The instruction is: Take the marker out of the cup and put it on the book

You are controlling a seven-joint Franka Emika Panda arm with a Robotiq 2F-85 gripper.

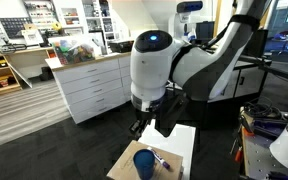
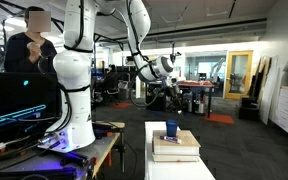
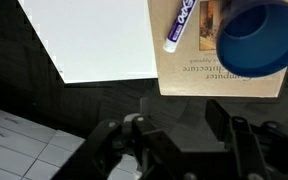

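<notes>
The robot's black two-finger gripper hangs past the edge of the work surface with its jaws spread wide and nothing between them, as the wrist view shows. The slim white-barrelled marker with purple lettering is out of the cup. It lies flat on a tan rectangular book, just beside the small round dark-blue cup, which stands on the same book. The large flat white table top extends beside the tan book, and the marker is near that edge of the book but not on the white surface.

In an exterior view the gripper hovers beyond the book, with the cup and marker nearer the camera. A white drawer cabinet stands behind. In an exterior view the cup sits upright on top of the stack on a white table, and a person stands off to the side.
</notes>
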